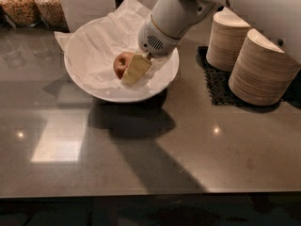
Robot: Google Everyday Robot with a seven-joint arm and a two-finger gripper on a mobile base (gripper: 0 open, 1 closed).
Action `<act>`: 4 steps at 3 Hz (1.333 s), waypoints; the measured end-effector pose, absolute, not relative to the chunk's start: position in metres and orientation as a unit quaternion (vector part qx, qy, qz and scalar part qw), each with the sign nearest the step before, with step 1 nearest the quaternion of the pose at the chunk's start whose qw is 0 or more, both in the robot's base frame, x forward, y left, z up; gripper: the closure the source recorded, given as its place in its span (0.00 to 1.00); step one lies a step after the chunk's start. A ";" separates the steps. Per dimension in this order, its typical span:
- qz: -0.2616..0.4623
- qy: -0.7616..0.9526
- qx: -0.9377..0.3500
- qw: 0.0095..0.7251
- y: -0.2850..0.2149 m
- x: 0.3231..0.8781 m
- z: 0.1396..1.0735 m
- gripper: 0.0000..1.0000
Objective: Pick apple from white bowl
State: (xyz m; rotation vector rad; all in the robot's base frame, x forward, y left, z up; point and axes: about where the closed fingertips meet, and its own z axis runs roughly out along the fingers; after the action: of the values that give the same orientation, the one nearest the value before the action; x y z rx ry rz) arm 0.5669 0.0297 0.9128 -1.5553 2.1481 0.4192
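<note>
One apple (121, 64) lies in the white bowl (84, 81) at the far side of the tabletop (188, 149). The tool (133, 73) sits against its right side, and I cannot tell whether it grips.

Matt gripper (133, 73) in glossy white bowl (165, 78), crinkled paper (94, 46), polished counter (197, 154)

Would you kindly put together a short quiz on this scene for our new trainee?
1. True or false: the apple lies in the white bowl.
2. How many stacks of beige bowls stand on the black mat?
3. The gripper is: A) in the bowl, at the apple; B) over the stacks; C) raised clear of the bowl.
Key: 1 true; 2 two; 3 A.
</note>
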 end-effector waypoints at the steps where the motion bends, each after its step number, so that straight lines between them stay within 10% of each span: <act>1: 0.152 0.779 -0.564 0.226 0.030 0.567 0.913 0.05; 3: 0.152 0.779 -0.564 0.226 0.030 0.567 0.913 0.32; 4: 0.152 0.779 -0.564 0.226 0.030 0.567 0.913 0.28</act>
State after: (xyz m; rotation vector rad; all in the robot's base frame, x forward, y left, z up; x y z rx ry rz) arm 0.5668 0.0298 0.9128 -1.5555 2.1480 0.4193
